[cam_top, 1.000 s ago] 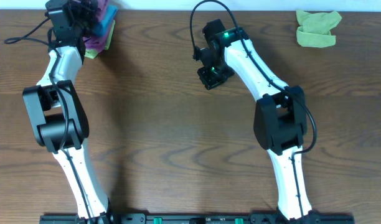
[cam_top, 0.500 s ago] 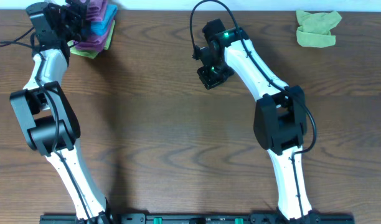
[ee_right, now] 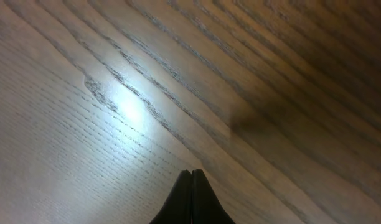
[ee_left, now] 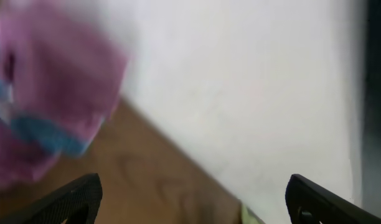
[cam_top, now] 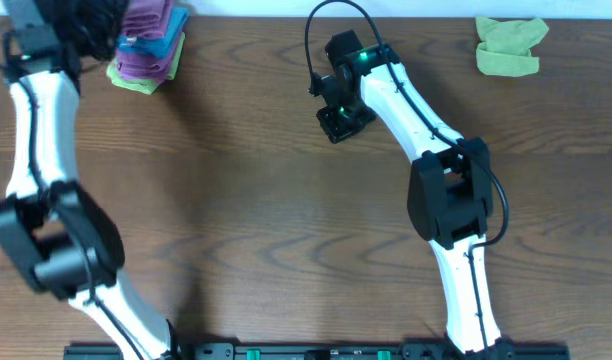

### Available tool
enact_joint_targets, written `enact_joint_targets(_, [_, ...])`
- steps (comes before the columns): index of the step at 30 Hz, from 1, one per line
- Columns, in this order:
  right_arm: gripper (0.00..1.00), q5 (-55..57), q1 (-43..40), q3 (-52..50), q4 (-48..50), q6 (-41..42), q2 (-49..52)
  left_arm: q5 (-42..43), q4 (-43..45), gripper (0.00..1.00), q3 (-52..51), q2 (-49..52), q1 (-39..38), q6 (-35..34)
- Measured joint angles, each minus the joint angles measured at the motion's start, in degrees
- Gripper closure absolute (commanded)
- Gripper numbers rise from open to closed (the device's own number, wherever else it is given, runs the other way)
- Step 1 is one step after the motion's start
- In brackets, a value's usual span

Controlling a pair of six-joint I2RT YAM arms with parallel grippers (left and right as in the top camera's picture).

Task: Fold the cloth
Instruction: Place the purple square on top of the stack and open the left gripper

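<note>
The green cloth (cam_top: pixel 509 45) lies crumpled, far right on the surface (cam_top: pixel 246 220), not folded yet; left claw (ee_left: pixel 193 199) is spread wide by the folded pile (cam_top: pixel 146 50); right claw (ee_right: pixel 192 186) is pinched, empty.

A dark brown wooden table with wavy grain (cam_top: pixel 256 220) fills the overhead view. At its far left, close to the far edge, lies a stack of folded cloths (cam_top: pixel 146 50), purple on top, with a blue layer and a yellow-green one at the bottom. At the far right, well apart from the stack, lies a crumpled light green cloth (cam_top: pixel 510 45), loosely bunched, touching nothing else.
</note>
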Motion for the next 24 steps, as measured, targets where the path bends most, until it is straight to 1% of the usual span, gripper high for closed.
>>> enact_joint_targets(4, [0.99, -0.02, 0.0, 0.0, 0.76, 0.17, 0.0, -4.5, 2.8, 0.05, 1.44, -2.03, 0.0, 3.06])
enact_joint_targets(6, [0.99, -0.02, 0.0, 0.0, 0.92, 0.2, 0.0, -5.51, 3.67, 0.05, 1.44, -0.81, 0.0, 3.76])
enact_joint_targets(9, [0.99, -0.02, 0.0, 0.0, 0.96, 0.2, 0.0, -6.64, 9.9, 0.05, 1.36, 4.09, -0.04, 4.15])
enact_joint_targets(15, [0.99, -0.02, 0.0, 0.0, 1.03, 0.26, 0.0, -7.15, 23.63, 0.05, 1.03, 15.45, -0.11, 0.83])
enact_joint_targets(18, [0.99, 0.0, 0.0, 0.0, 1.03, 0.66, 0.0, -7.43, 28.39, 0.05, 0.98, 18.97, -0.35, -1.2])
enact_joint_targets(21, [0.99, -0.02, 0.0, 0.0, 1.01, 1.25, 0.0, -7.45, 29.55, 0.05, 0.98, 20.87, -0.72, -3.19])
enact_joint_targets(24, [0.99, -0.02, 0.0, 0.0, 1.01, 1.51, 0.0, -7.39, 28.11, 0.05, 0.98, 21.92, -1.09, -4.28])
